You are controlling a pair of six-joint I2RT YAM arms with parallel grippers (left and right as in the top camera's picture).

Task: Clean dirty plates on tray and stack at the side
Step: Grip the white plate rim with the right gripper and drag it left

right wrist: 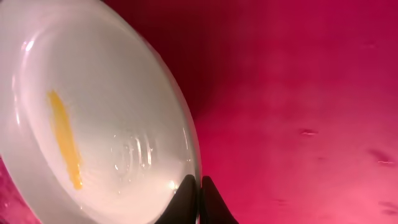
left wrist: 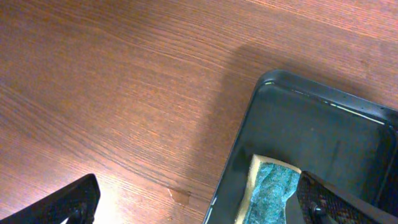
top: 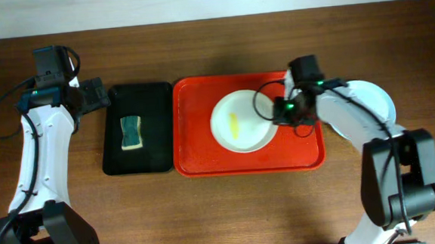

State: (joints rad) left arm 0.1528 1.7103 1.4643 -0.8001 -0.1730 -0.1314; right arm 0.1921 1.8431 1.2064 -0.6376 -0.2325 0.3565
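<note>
On the red tray (top: 196,150): white plate (top: 251,112), glossy, one yellow streak inside; right gripper (right wrist: 199,186) pinches its rim, left gripper (top: 104,93) spread.

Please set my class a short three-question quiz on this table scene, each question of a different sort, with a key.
1. True or false: the sponge lies in the red tray.
2. The right gripper is shut on: A) the sponge B) the plate's rim C) the black tray.
3. Fill in: the smear on the plate is ____ in colour.
Key: 1 false, the sponge lies in the black tray; 2 B; 3 yellow.
</note>
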